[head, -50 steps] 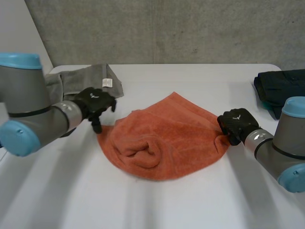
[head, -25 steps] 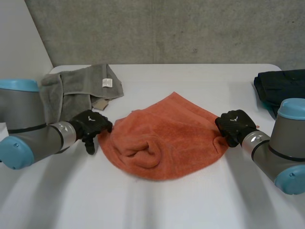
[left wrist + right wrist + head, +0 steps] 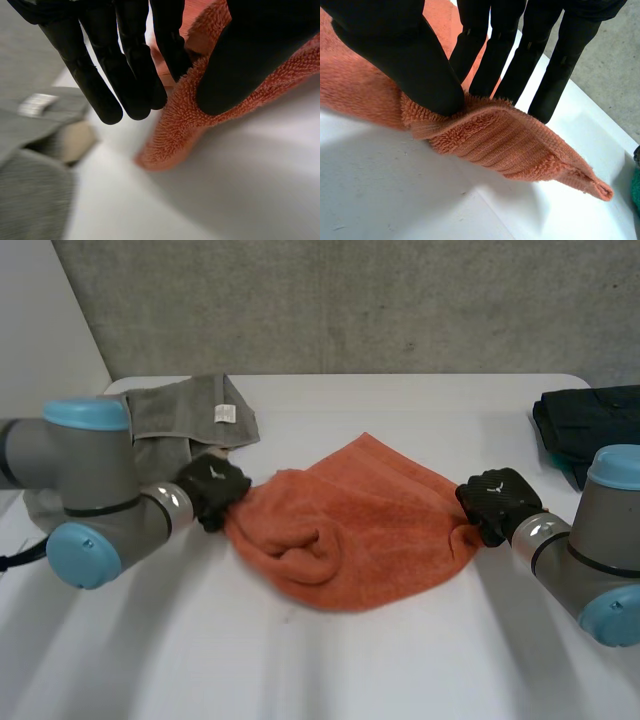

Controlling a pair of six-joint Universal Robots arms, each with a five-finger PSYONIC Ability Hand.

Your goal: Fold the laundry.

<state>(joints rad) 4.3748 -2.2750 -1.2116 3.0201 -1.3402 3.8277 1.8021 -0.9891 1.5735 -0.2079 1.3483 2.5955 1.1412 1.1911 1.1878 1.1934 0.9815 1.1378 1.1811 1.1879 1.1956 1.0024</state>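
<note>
Orange towel (image 3: 385,510) lies crumpled, fan-shaped, a rolled bunch near its middle.

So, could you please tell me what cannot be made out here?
- Head view: dark clothing, cut off by the edge.
- Head view: grey towel, partly behind the left arm.
- Left wrist view: grey towel's label, too blurred to read.
- Head view: orange towel, layers hidden in its bunched middle.

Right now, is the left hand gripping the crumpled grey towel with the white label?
No, the left hand pinches an edge of the orange terry towel; the grey towel lies beside it.
</note>
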